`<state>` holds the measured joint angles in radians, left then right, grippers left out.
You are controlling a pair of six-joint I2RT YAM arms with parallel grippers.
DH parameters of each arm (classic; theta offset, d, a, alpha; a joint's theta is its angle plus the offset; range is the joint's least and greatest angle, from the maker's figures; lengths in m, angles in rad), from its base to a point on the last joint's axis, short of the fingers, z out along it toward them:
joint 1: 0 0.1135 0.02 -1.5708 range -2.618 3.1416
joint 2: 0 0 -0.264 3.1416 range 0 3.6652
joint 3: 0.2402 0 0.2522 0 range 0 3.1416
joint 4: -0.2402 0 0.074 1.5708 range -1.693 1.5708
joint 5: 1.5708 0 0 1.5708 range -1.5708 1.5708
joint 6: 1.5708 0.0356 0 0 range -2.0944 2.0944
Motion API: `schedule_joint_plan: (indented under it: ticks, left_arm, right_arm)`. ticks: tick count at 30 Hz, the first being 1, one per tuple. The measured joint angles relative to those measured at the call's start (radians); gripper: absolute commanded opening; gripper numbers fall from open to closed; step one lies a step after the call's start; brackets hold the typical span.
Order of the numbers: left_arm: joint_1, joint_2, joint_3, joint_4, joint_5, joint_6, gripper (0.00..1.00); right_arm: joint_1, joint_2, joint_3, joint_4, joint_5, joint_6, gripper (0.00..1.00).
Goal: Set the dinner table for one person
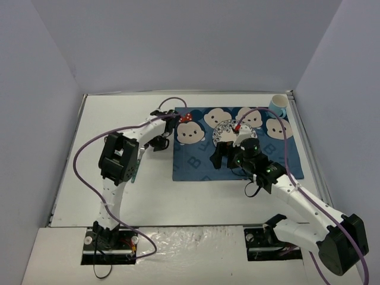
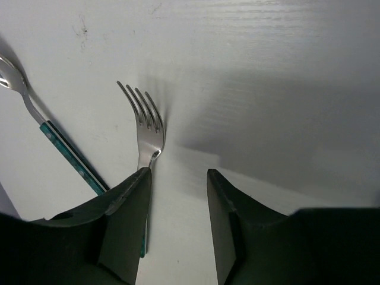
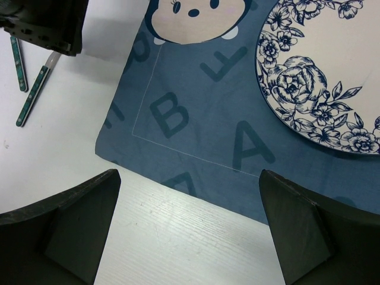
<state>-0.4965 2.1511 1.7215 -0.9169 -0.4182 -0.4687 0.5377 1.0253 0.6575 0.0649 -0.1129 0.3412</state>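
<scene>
While left gripper [image 2: 178, 175] and right gripper [image 3: 189, 173] gape — fork [image 2: 148, 127] beside the left — plate [image 3: 320, 71] rests on placemat [image 3: 196, 119].

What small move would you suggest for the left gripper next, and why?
Probably close the left gripper on the fork handle. Its jaws stand apart, and the fork lies flat on the table, its handle running beside one finger rather than clamped between both. Closing the jaws should grip it, ready for lifting.
</scene>
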Motion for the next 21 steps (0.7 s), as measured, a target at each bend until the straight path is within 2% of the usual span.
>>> schedule_joint_plan:
  ticks: [3, 7, 13, 16, 21]
  left_arm:
    - [0.009, -0.110, -0.065, 0.049, 0.090, 0.010, 0.59]
    - [0.060, -0.357, -0.273, 0.120, 0.208, 0.040, 0.67]
    - [0.211, -0.556, -0.530, 0.272, 0.369, 0.082, 0.66]
    - [0.275, -0.553, -0.619, 0.309, 0.433, 0.099, 0.63]
    - [0.282, -0.504, -0.639, 0.343, 0.495, 0.127, 0.58]
  right_arm:
    - [0.000, -0.008, 0.000, -0.007, -0.008, -0.009, 1.00]
    - [0.001, -0.014, 0.001, -0.021, -0.025, -0.032, 1.00]
    - [0.001, -0.045, 0.001, -0.032, -0.032, -0.058, 1.00]
    - [0.001, -0.055, 0.003, -0.032, -0.033, -0.063, 1.00]
    - [0.001, -0.055, 0.003, -0.035, -0.033, -0.075, 1.00]
